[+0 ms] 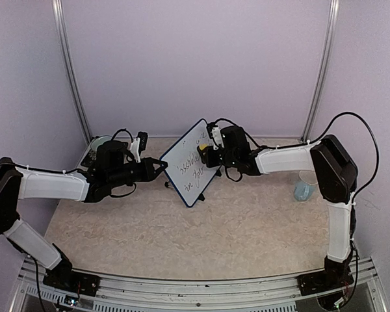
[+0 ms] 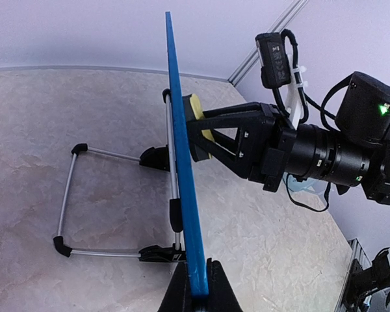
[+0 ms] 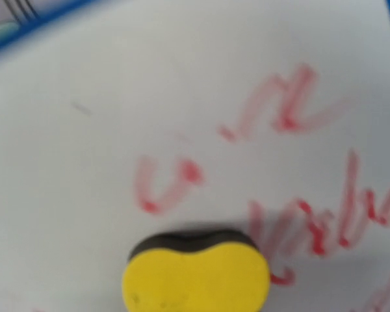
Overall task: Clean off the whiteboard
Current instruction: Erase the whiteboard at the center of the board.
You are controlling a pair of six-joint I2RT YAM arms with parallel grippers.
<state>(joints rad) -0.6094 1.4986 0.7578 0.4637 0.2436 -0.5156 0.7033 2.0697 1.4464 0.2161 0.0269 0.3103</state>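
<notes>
- Top view: the whiteboard (image 1: 190, 166) stands tilted on the table (image 1: 247, 221) in the middle of the frame, with its lower corner toward the bottom and handwriting across its face
- The left gripper (image 1: 161, 167) reaches in from the left and meets the board's left edge
- The right gripper (image 1: 210, 156) comes in from the right and is pressed against the upper right part of the face; its jaws are hard to make out from here
- A pale blue cup (image 1: 303, 188) sits on the table at the far right, well apart from the board
- Left wrist view: the board is seen edge-on, a blue strip running from top centre down to the bottom edge
- At the bottom the left jaws are clamped narrowly on that blue rim
- To the right of the strip, the right jaws are closed on a yellow sponge (image 2: 196, 107) whose dark side touches the board's face
- To the left, a wire stand (image 2: 68, 195) with black tips rests on the table behind the board
- Right wrist view: the white face fills the frame, with the blue frame showing at the upper left
- The sponge sits at bottom centre against the face, just below and beside smeared red writing (image 3: 286, 117); the fingers holding it are out of frame
</notes>
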